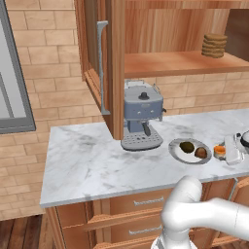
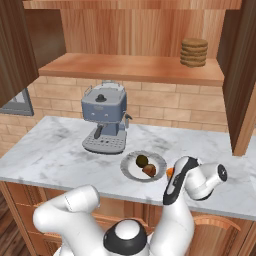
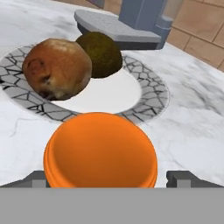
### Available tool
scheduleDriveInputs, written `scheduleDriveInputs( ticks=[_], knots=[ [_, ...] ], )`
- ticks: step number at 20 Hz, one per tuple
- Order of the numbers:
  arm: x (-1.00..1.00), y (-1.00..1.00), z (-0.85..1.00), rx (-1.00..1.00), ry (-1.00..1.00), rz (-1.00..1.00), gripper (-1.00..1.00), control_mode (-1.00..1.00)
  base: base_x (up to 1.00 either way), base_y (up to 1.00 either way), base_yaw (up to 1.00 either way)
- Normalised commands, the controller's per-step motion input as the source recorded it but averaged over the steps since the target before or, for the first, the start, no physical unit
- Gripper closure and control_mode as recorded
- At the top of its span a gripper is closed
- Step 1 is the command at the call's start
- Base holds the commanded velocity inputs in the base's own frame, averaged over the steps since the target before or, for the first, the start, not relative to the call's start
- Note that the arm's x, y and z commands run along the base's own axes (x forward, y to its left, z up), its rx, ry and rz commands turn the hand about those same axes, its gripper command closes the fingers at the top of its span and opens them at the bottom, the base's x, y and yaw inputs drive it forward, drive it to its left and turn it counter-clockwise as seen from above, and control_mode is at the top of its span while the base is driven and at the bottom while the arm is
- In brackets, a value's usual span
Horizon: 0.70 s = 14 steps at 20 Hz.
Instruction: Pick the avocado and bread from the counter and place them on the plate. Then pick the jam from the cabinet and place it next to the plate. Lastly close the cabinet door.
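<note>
Jam jar (image 3: pixel 100 148) stands on counter (image 1: pixel 92 165), touching or just beside plate (image 3: pixel 144 103) rim, orange lid up. Cabinet door (image 1: pixel 99 73) hangs open above plate, left of it. Coffee machine (image 2: pixel 104 117) behind plate. On plate: bread (image 3: pixel 57 68) and avocado (image 3: pixel 103 52), touching. Gripper (image 3: pixel 109 178) straddles jar, fingers spread wide, left one right at lid's edge, small gap on right. Judged rigid, fairly heavy, slick-walled, breakable if tipped; best taken across body below lid, squarely, not by lid edge.
</note>
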Motion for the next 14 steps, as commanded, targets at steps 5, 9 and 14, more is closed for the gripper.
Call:
scheduleDriveInputs(
  ticks=[5, 9, 14],
  knots=[
    [0.00, 0.00, -0.16, -0.01, 0.00, 0.04, -1.00, -1.00, 0.00, 0.00, 0.00],
    [-0.02, -0.01, 0.23, 0.00, -0.04, 0.01, -1.00, -1.00, 0.00, 0.00, 0.00],
    [-0.08, -0.03, 0.32, 0.00, -0.04, 0.01, -1.00, -1.00, 0.00, 0.00, 0.00]
  ],
)
